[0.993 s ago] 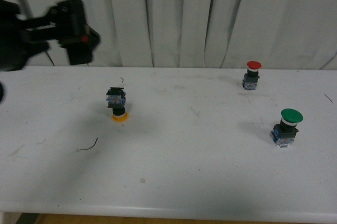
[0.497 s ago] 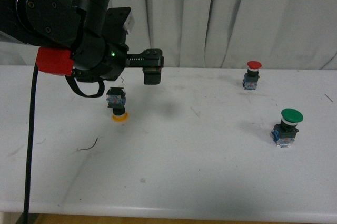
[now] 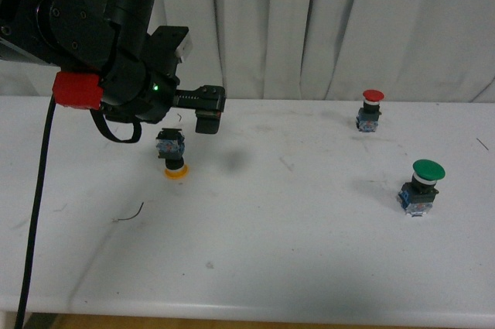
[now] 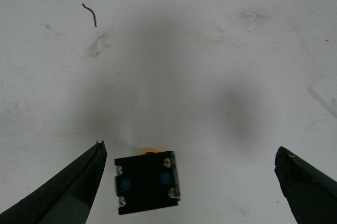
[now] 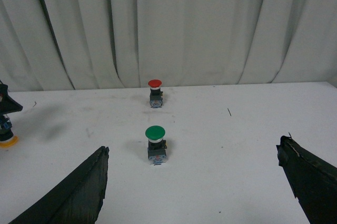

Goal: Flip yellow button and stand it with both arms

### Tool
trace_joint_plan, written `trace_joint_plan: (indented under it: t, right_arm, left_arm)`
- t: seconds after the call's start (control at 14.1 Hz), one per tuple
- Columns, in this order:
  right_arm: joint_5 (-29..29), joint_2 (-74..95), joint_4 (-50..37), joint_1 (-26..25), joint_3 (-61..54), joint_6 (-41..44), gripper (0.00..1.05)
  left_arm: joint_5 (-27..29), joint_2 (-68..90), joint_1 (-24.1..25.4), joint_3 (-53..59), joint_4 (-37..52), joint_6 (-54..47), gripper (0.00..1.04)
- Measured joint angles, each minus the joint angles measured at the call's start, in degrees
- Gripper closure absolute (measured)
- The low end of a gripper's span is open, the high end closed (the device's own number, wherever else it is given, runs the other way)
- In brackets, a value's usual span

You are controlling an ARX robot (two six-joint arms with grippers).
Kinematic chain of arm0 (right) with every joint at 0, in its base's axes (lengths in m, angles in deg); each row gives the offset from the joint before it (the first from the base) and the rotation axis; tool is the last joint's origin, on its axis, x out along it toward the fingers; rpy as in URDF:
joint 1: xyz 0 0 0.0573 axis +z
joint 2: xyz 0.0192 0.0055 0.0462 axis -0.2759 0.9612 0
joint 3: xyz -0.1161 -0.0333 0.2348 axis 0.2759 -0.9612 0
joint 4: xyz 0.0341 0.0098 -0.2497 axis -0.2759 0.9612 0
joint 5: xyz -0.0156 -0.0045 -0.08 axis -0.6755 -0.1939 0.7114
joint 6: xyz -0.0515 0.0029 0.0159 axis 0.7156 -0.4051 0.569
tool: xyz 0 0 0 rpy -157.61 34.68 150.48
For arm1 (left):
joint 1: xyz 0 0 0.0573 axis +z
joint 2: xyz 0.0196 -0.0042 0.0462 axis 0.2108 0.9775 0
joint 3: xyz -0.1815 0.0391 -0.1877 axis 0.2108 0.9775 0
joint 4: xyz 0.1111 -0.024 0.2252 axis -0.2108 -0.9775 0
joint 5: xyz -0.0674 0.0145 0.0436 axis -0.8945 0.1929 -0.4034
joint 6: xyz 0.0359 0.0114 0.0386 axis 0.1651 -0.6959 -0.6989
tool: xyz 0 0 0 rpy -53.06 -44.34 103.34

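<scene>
The left gripper (image 4: 189,151) has swung in over the yellow button (image 3: 172,157), jaws wide (nothing held). The button stands cap-down on the table (image 3: 309,251), nearer one finger than the other; centring is judged necessary before closing.

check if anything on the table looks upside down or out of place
The yellow button stands upside down, its cap on the table and its block up; the red button and green button stand cap up.
</scene>
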Motion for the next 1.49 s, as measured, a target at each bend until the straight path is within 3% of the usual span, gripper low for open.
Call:
trace_joint_plan:
  t: [0.71, 0.78, 0.99, 1.28, 1.49]
  right_arm:
    - [0.0, 0.0, 0.0, 0.0, 0.0, 0.0, 0.06]
    - [0.0, 0.0, 0.0, 0.0, 0.0, 0.0, 0.06]
    - [0.0, 0.0, 0.0, 0.0, 0.0, 0.0, 0.06]
    - [0.0, 0.0, 0.0, 0.0, 0.0, 0.0, 0.06]
    - [0.0, 0.0, 0.0, 0.0, 0.0, 0.0, 0.06]
  left_arm:
    - [1.4, 4.3, 1.7, -1.3, -2.3, -1.1, 0.09]
    - [1.8, 4.3, 1.3, -1.4, -2.5, -1.1, 0.34]
    - [2.5, 4.3, 1.3, -1.5, -2.9, -1.1, 0.65]
    - [2.3, 0.0, 0.3, 2.1, -0.3, -1.3, 0.68]
    - [-0.9, -10.8, -1.8, 9.6, 5.0, -0.9, 0.68]
